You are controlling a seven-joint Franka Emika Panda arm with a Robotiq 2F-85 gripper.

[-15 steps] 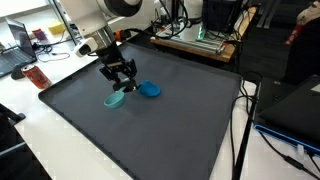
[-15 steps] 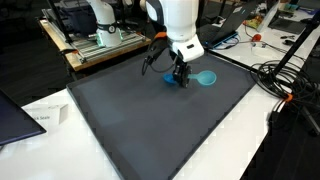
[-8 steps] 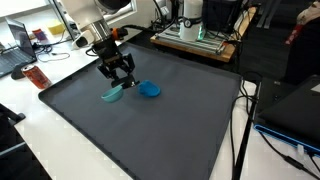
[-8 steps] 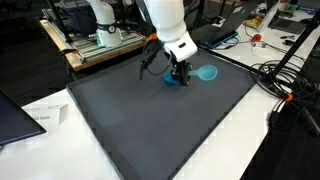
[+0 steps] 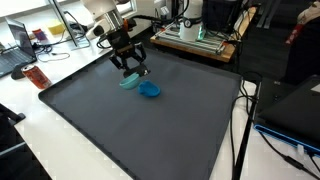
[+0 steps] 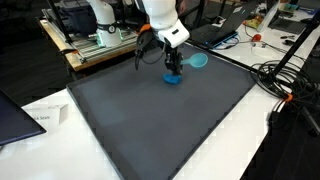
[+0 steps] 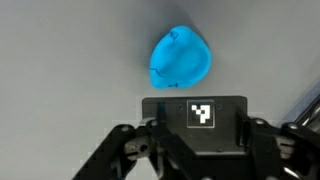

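End effector, partly open around the handle of the light-teal spoon, has lifted it off the dark mat in the last sec, so it's now airborne just beside the unmoved blue cup, i.e. grip looks secure.
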